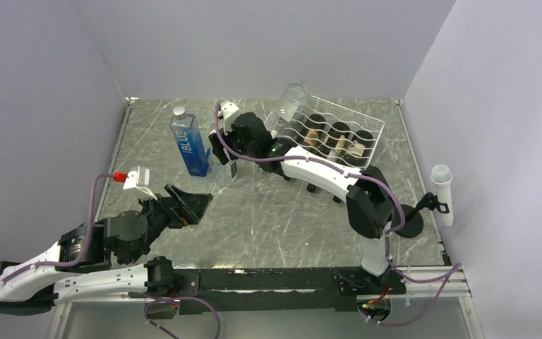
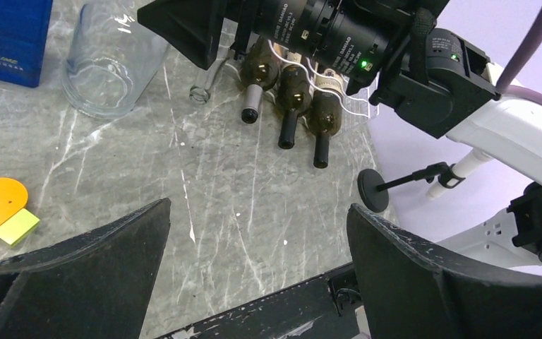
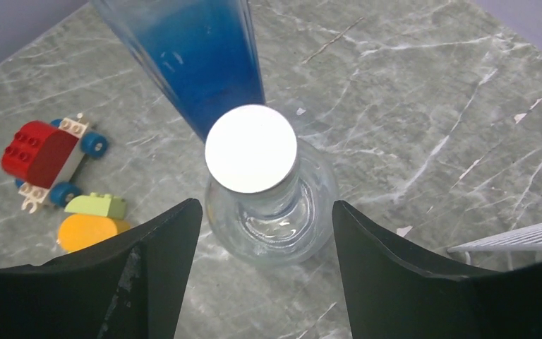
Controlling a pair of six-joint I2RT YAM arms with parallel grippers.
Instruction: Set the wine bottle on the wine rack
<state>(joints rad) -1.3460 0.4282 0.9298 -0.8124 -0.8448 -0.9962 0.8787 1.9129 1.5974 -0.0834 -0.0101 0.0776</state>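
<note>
A clear bottle (image 3: 275, 226) with a white cap (image 3: 251, 148) stands upright on the marble table, next to a blue bottle (image 3: 197, 56). My right gripper (image 3: 266, 205) is open just above it, one finger on each side, not touching. In the top view the right gripper (image 1: 224, 157) hovers over this bottle (image 1: 226, 174). The white wire wine rack (image 1: 367, 126) at the back right holds three dark wine bottles (image 2: 286, 92) and another clear bottle (image 1: 293, 102). My left gripper (image 1: 187, 205) is open and empty, high over the near left table (image 2: 259, 206).
A red toy car (image 3: 42, 152), a green brick (image 3: 95, 205) and an orange piece (image 3: 88, 232) lie left of the bottles. A white microphone (image 1: 442, 185) on a black stand (image 1: 411, 222) is at the right edge. Grey walls enclose the table.
</note>
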